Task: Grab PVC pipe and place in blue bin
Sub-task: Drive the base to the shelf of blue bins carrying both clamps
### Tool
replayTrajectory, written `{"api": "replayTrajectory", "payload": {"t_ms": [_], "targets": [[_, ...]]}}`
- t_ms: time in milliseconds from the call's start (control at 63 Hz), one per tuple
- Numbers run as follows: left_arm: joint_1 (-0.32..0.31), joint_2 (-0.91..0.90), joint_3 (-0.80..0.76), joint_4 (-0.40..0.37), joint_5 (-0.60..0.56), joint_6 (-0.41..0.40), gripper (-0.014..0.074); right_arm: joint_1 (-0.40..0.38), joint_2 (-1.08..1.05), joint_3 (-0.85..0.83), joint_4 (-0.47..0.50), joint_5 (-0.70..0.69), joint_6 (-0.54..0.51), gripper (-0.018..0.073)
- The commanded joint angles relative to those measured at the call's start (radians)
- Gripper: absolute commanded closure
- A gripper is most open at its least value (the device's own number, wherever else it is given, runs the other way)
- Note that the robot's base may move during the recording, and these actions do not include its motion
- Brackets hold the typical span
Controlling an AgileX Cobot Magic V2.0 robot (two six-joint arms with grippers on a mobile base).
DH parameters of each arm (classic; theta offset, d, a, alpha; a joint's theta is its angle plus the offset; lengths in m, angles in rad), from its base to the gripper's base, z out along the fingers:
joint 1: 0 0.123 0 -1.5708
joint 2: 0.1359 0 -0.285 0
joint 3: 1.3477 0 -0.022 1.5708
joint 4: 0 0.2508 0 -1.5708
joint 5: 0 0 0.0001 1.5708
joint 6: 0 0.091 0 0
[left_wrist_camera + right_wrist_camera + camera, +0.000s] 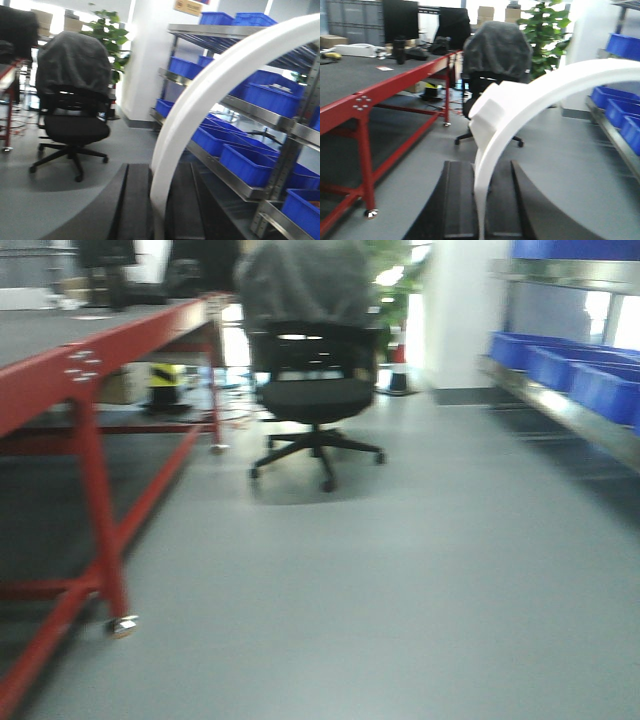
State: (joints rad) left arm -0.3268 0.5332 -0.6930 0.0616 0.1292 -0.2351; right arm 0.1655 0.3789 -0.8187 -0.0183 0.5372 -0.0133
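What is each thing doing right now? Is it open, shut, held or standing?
Left claw: shut on the PVC pipe.
Right claw: shut on PVC pipe too.
PVC pipe: gripped, off the floor.
Office chair: upright, grey cover over its back.
Blue bins: sitting on the shelves.
Red table: standing upright.

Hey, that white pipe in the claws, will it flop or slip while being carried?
Likely stiff: the white pipe holds an even arc above the left claw without sagging. Its smooth surface may slip if gripped loosely.
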Motion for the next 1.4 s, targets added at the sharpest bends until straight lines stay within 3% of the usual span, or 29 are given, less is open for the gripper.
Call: {"api": "replayTrajectory", "payload": {"t_ms": [0,1381], "targets": [[0.005,-0.007,0.000,0.002,-0.020,-0.004,0.0707,-0.006,-0.004,0.000,-0.010,-0.029,-0.004,0.0720],[0.005,-0.007,0.000,0.002,-0.020,-0.004,0.0707,-0.006,-0.004,0.000,-0.010,-0.029,-0.004,0.0720]]}}
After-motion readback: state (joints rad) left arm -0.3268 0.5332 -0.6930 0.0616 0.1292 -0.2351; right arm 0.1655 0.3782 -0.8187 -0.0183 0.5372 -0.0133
